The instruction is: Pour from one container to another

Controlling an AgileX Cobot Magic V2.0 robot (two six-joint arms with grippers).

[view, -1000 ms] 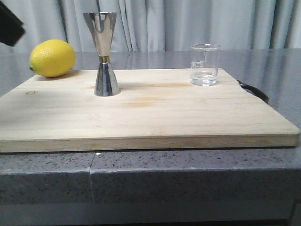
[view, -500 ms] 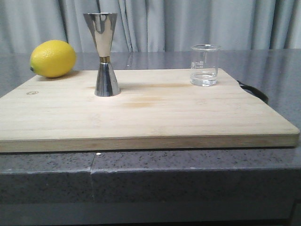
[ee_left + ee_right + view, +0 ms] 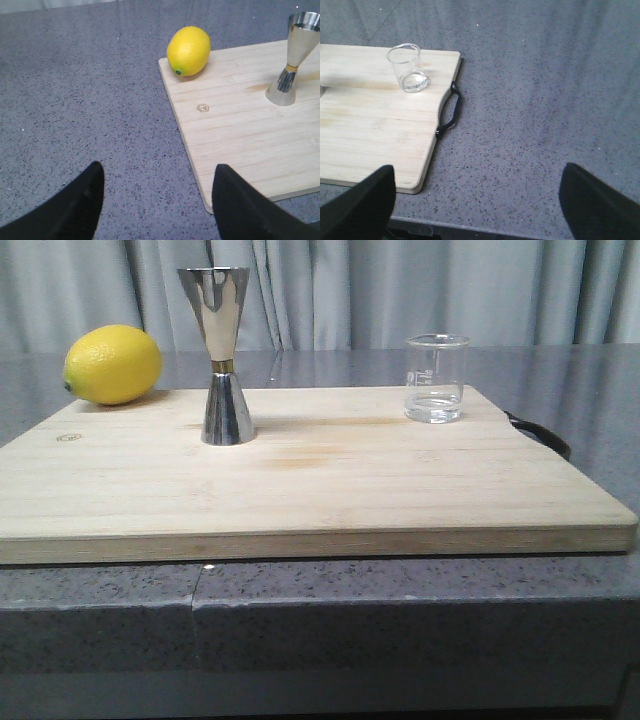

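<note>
right gripper [image 3: 475, 200]: spread wide, holding nothing
left gripper [image 3: 157, 200]: wide too
step: post-release, grippers drawn back
next: both grippers close, empty

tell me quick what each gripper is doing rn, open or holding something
Left gripper: open, holding nothing, above the countertop.
Right gripper: open, holding nothing, off the board, apart from the beaker.

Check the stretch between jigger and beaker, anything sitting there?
Nothing. In the front view, only bare board lies between the jigger and the beaker. The lemon sits on the jigger's other side.
</note>
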